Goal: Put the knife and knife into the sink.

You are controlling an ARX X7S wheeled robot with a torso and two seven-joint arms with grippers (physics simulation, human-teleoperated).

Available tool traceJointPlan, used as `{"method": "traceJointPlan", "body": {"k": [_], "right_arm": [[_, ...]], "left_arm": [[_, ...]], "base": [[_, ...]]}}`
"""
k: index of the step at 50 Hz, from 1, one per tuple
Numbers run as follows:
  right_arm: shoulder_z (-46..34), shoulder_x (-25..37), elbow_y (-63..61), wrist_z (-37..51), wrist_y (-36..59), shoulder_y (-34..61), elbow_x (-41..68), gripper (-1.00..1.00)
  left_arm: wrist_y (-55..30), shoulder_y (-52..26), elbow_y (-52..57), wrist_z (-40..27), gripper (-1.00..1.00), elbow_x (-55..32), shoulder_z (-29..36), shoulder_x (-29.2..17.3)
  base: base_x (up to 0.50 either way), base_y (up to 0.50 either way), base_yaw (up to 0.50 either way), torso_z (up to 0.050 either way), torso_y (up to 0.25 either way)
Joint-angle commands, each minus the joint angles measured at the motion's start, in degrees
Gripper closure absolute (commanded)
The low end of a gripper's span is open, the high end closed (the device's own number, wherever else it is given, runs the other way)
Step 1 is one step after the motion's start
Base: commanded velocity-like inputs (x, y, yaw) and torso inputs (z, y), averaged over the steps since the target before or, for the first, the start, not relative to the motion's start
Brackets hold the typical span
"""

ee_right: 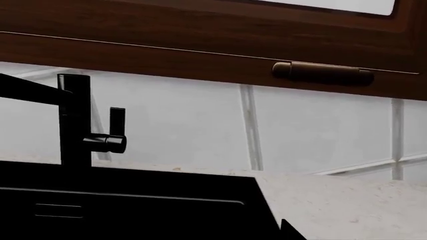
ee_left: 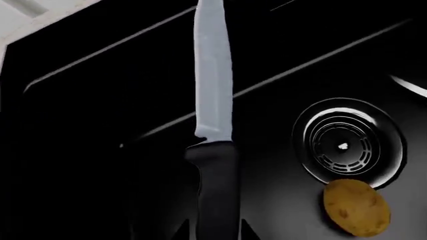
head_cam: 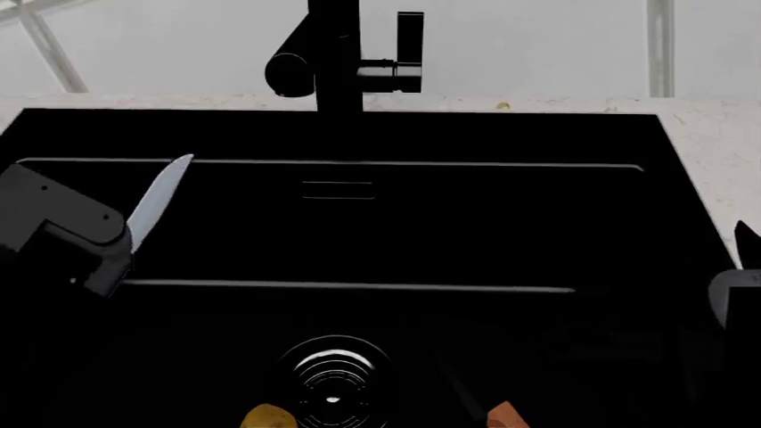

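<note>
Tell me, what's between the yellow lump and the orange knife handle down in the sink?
The round shiny drain, in the head view. It sits between the yellow lump and the orange handle on the sink floor.

A pale speckled tabletop [head_cam: 714, 143] surrounds the black sink [head_cam: 476, 232], which is set into it, with a black tap [head_cam: 339, 58] standing at the back edge. On the sink floor lie a round ringed drain [head_cam: 334, 370], a small yellow lump [head_cam: 269, 417] touching its rim, and an orange-handled knife [head_cam: 504, 415] nearby.
</note>
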Motion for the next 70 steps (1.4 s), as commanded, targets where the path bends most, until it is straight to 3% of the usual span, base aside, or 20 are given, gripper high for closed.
{"method": "traceJointPlan", "body": {"k": [1, 4, 5, 12, 39, 40, 60, 70], "right_arm": [[0.0, -0.2, 0.0, -0.2, -0.1, 0.0, -0.1, -1.00], [0.0, -0.3, 0.1, -0.2, -0.3, -0.3, -0.2, -1.00], [0.0, -0.3, 0.1, -0.2, -0.3, -0.3, -0.1, -1.00], [0.5, 0.1, -0.2, 0.1, -0.8, -1.1, 0.0, -1.00], [1.4, 0.4, -0.5, 0.1, -1.6, -2.1, 0.3, -1.00], [1.4, 0.4, -0.5, 0.1, -1.6, -2.1, 0.3, -1.00], [1.0, -0.4, 0.1, -0.6, -1.8, -1.9, -0.2, -1.00], [1.5, 0.1, -0.2, -0.4, -1.9, -2.3, 0.1, -1.00]], "left_arm": [[4.2, 3.6, -6.5, 7.1, 1.00, 5.5, 6.8, 1.3], [5.6, 4.7, -8.4, 8.4, 1.00, 6.7, 7.9, 1.6], [5.9, 8.6, -11.5, 11.6, 1.00, 7.8, 11.5, 2.9], [6.5, 9.7, -12.4, 14.0, 1.00, 10.0, 15.1, 3.2], [6.7, 10.8, -15.8, 16.5, 1.00, 11.6, 19.1, 4.6], [6.5, 10.6, -16.0, 16.2, -1.00, 11.6, 19.0, 4.6], [5.7, 6.7, -11.7, 11.7, -1.00, 9.3, 14.5, 1.6], [4.4, 0.4, -3.4, 4.3, -1.00, 1.9, 3.8, -2.8]], "base": [[0.00, 0.00, 0.00, 0.000, 0.000], [0.00, 0.00, 0.00, 0.000, 0.000], [0.00, 0.00, 0.00, 0.000, 0.000], [0.00, 0.00, 0.00, 0.000, 0.000], [0.00, 0.00, 0.00, -0.002, 0.000], [0.00, 0.00, 0.00, 0.000, 0.000], [0.00, 0.00, 0.00, -0.002, 0.000], [0.00, 0.00, 0.00, 0.000, 0.000]]}}
